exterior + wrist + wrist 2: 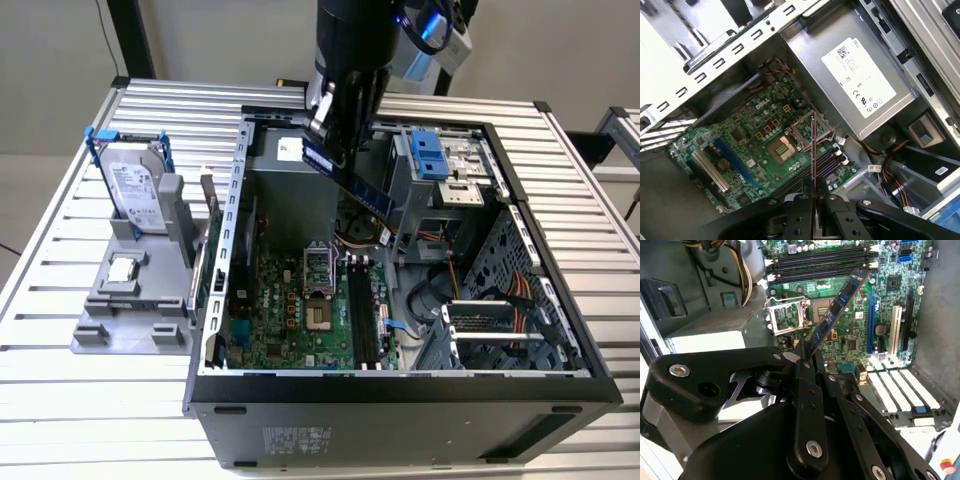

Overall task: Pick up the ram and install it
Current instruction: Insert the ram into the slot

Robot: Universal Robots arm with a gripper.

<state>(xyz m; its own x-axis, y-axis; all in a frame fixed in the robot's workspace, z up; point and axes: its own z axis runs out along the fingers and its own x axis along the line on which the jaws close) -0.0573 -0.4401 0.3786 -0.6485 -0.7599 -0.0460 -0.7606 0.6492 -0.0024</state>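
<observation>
Spanning the exterior view, a slatted metal bench [60,200] carries an open computer case [400,410] lying on its side, with its interior facing up. The robot arm [350,40] comes down from above over the far part of the case. On the floor of the case lies the green motherboard [290,310], which also appears in both wrist views [890,285] [740,145]. A grey power supply [860,80] with a white label sits beside it. On the bench at the exterior view's left, just beside the case, stands a grey fixture [130,320]. It holds a silver hard drive [135,190] upright in a blue bracket.

The tool [330,120] hangs above the case interior, its black fingers closed narrowly on one end of the ram [350,180]. The grip is seen in both wrist views [805,352] [813,197]. The ram, a dark blue stick, slants downward from the tool toward the exterior view's right. It is held in the air above the motherboard and touches nothing else. In the second wrist view its chip-bearing face [840,300] crosses over the board; in the first wrist view it shows edge-on as a thin line [813,150]. The long black memory slots [362,315] [820,262] lie below, apart from the ram. Beside them is the open processor socket [315,290] [810,310]. A small square processor chip [122,268] rests on the fixture, in front of the hard drive.
</observation>
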